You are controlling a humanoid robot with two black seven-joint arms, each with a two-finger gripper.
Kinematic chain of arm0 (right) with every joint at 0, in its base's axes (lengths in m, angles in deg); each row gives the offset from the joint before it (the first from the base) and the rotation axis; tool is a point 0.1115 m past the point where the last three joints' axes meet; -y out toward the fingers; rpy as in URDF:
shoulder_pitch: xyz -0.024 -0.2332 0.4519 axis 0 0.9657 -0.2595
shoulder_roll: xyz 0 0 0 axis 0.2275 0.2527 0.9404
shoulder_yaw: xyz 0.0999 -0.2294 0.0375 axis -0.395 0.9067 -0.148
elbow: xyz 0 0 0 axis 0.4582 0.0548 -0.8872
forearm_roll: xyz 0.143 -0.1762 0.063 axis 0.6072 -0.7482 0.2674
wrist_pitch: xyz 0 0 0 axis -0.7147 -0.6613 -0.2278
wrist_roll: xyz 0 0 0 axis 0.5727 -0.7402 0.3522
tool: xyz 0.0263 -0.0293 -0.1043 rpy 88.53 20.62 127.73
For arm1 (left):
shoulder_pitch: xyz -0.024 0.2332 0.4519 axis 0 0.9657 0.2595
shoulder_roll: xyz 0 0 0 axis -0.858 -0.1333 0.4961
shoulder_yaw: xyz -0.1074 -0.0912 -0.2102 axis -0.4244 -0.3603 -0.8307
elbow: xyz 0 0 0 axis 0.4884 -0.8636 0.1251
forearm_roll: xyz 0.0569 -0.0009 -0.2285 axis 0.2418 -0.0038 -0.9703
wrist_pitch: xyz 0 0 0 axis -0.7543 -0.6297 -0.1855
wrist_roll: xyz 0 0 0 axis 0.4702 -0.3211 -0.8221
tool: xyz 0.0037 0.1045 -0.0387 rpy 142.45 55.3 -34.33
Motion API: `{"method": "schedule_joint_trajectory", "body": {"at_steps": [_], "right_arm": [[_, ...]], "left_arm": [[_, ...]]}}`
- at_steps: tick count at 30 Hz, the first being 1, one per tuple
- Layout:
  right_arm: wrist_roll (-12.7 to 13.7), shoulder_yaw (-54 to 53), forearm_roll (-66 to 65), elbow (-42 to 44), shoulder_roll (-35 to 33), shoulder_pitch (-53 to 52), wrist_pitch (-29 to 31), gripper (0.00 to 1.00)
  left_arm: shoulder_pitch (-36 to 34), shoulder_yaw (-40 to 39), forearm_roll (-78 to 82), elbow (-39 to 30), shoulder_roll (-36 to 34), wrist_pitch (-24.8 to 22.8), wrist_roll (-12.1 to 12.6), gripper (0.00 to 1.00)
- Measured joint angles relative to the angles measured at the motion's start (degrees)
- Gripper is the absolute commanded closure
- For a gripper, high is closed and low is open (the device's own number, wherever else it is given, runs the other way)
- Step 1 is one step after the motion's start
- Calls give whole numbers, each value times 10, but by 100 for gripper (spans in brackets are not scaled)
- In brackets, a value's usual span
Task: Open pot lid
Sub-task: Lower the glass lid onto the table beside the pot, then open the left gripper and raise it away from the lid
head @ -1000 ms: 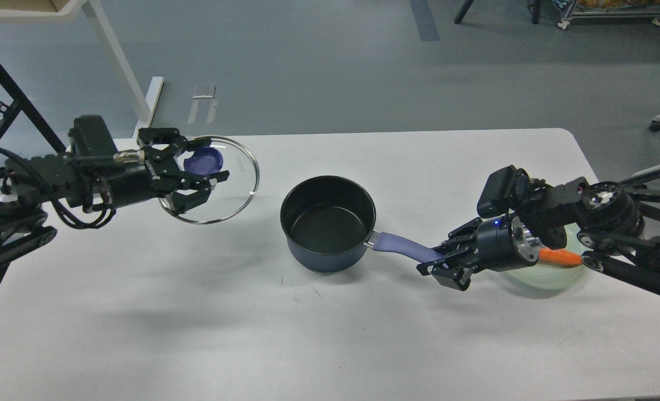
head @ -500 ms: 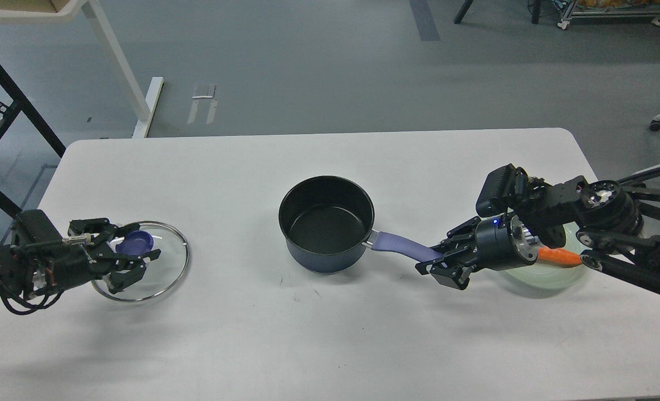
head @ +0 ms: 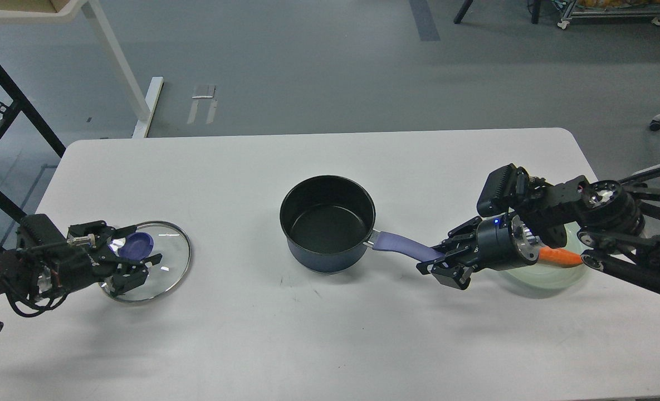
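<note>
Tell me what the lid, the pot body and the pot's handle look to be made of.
Lid: clear glass, since the table shows through it, with a shiny metal-looking rim and an opaque blue knob, probably plastic.
Pot: likely metal; matte black inside, probably non-stick, with a dark blue, slightly glossy outer wall.
Handle: smooth lavender covering, likely silicone or plastic, joined by a small silvery bracket.
</note>
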Motion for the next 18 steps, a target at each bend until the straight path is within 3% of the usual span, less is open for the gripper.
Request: {"method": "schedule_joint_trajectory", "body": {"at_steps": [7, 12, 14, 18], "right_arm": [[0, 0, 0, 0, 0, 0, -1, 67], [0, 0, 0, 0, 0, 0, -1, 66], [0, 0, 0, 0, 0, 1, -1, 66], [0, 0, 0, 0, 0, 2, -1, 66]], "left_arm": [[-8, -3, -9, -17, -9, 0, 0, 13], [-58, -10, -129, -90, -43, 0, 0, 8], [-92, -12, -213, -118, -53, -27, 0, 8], [-150, -28, -438, -136, -58, -132, 0, 7]]}}
